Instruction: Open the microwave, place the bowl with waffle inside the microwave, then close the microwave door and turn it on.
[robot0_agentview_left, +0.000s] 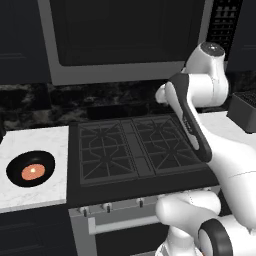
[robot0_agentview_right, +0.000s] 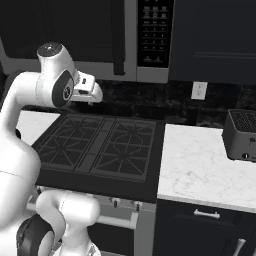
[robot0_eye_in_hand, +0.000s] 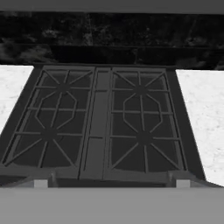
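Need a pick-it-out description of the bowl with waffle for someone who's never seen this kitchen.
Start at the black stove under the microwave. On the white marble counter along its left edge sits the bowl with waffle, the only item there: small, round, shallow and black, with an orange-brown disc at its centre.

Microwave (robot0_agentview_right: 100, 37) mounted above the black stove (robot0_agentview_right: 100, 150); closed door, button panel at right; toaster (robot0_agentview_right: 242, 135) on white counter (robot0_agentview_right: 200, 170).

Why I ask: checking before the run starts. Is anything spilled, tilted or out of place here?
Nothing stands out. The bowl sits flat on the counter left of the stove, waffle centred. The microwave door is shut, and the toaster stands upright.
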